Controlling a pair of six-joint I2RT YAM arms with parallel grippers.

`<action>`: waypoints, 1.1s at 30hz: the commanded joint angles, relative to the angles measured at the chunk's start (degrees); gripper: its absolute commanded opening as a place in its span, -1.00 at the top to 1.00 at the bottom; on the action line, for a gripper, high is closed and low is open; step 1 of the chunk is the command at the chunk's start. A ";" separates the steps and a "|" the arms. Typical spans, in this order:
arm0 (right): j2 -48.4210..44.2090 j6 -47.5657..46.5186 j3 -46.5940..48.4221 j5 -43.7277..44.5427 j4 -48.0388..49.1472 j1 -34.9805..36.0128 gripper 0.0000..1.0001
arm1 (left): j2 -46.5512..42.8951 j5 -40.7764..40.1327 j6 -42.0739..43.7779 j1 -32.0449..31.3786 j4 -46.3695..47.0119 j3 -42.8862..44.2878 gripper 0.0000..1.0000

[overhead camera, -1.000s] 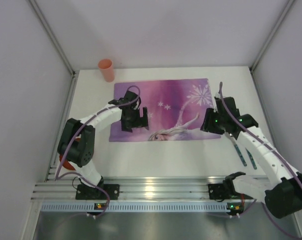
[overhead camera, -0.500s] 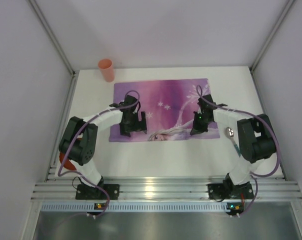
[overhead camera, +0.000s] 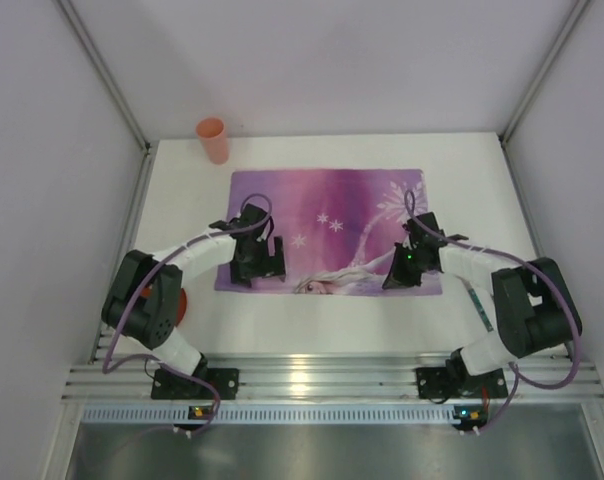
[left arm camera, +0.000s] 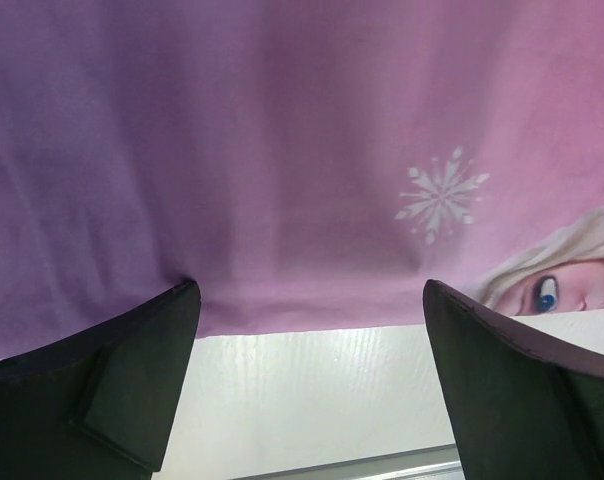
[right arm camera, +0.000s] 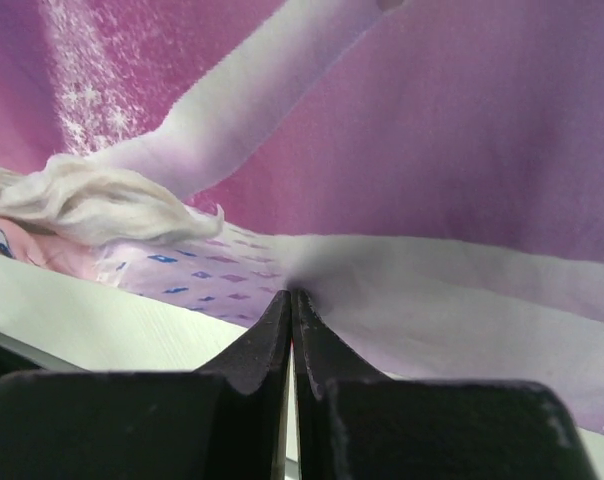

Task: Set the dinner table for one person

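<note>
Top external view: a large flat matte white rectangular dinner table point(overhead camera: 332, 325) is carrying a purple rectangular princess-print placemat point(overhead camera: 327, 210), which is lying flat near the middle; both arms are reaching onto its near edge.
Right gripper point(overhead camera: 391, 282): the fingers are pressing together on the placemat's near edge. In the right wrist view the cloth is lying flat at the tips, so they are judged to be pressing down on it just inside that edge.
Left gripper point(overhead camera: 248, 274): the jaws are standing spread wide and resting on the cloth just inside the same near edge, gripping nothing.
Step in hand: judged to be squaring the placemat on the dinner table before any dishware goes down.
Doing it well: the shut tips are only pressing on the cloth from above, so any pull should be low and slow and run parallel to the tabletop. The left gripper should be pressing on its own side first, so that the placemat is travelling straight rather than swinging about one corner.
Dinner table relative to the grippers: it is lying directly beneath both, with a bare white strip showing just nearward of the fingertips in each wrist view.
Other items: a salmon-orange plastic cup point(overhead camera: 213, 139) is standing upright at the far left, apart from the placemat. A slim utensil point(overhead camera: 479, 303) is lying just beside its right edge, its type too small to tell.
</note>
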 commanded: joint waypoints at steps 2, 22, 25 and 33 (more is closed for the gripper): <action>-2.99 0.27 -2.52 1.99 -5.75 -0.10 1.00 | -3.27 -3.78 -1.69 0.12 -4.50 1.36 -0.97; -9.24 -7.12 25.79 4.45 -28.25 0.08 -0.70 | 27.08 -10.12 1.82 21.74 -1.08 67.79 -0.92; -9.33 -6.59 23.51 4.98 -28.08 -0.01 -0.69 | 34.48 -11.71 -0.19 22.88 0.05 76.94 -0.91; -4.24 -6.50 24.38 7.35 -28.34 -0.63 -0.65 | 42.95 -13.38 -7.24 25.08 4.27 83.46 -0.75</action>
